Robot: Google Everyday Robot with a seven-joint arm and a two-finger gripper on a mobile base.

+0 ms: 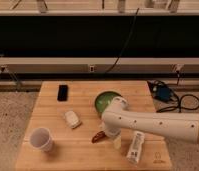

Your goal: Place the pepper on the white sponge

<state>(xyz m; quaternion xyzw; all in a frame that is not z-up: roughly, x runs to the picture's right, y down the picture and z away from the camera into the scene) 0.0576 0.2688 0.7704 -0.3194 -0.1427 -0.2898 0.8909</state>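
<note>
The pepper (pixel 98 136), small, dark red and glossy, lies on the wooden table (pixel 83 155) in front of the green bowl. The white sponge (pixel 72 119) lies to its upper left, a short way apart. My white arm reaches in from the right. My gripper (pixel 114 140) hangs low over the table right beside the pepper's right end, and the wrist covers part of it. I cannot tell whether it touches the pepper.
A green bowl (pixel 105 99) stands just behind the arm's wrist. A white bottle (pixel 135 147) lies at the front right. A white cup (pixel 41 139) stands at the front left. A black phone (pixel 62 92) lies at the back left. Cables and a blue device (pixel 162 94) lie on the floor to the right.
</note>
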